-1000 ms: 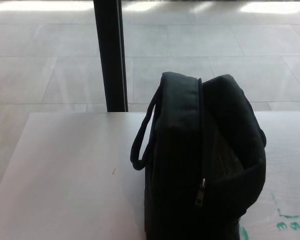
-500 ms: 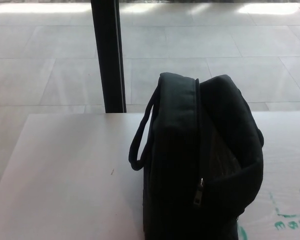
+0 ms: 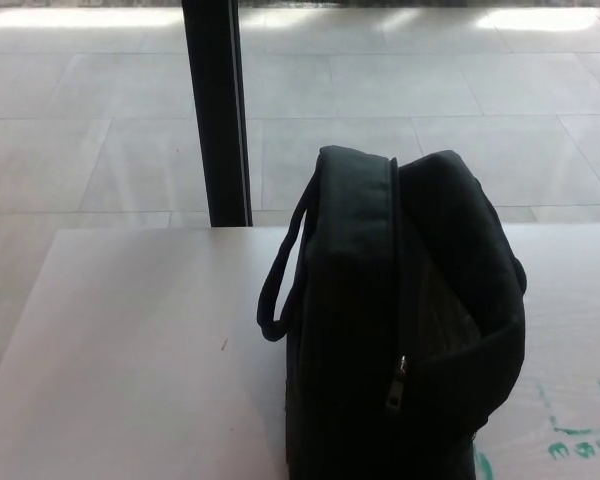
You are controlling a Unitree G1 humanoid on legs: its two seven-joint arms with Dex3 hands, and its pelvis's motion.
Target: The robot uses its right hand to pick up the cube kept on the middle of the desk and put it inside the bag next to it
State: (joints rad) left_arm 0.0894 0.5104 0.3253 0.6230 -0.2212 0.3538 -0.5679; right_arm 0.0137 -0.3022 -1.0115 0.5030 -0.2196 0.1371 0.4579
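Note:
A black fabric bag [image 3: 380, 330] stands upright on the white desk [image 3: 130, 340], right of the middle. Its top gapes open along the zip, and a carry handle [image 3: 280, 280] loops out on its left side. A zip pull [image 3: 397, 385] hangs low on the front. No cube shows anywhere in the head view. Neither of my hands is in view.
A black post [image 3: 218, 110] rises from the tiled floor [image 3: 70, 140] just behind the desk's far edge. Green marker writing [image 3: 580, 430] is on the desk at the lower right. A small dark speck [image 3: 223, 343] lies left of the bag.
The whole picture has shifted slightly left since a second ago, so the camera moved. The bag has not visibly moved.

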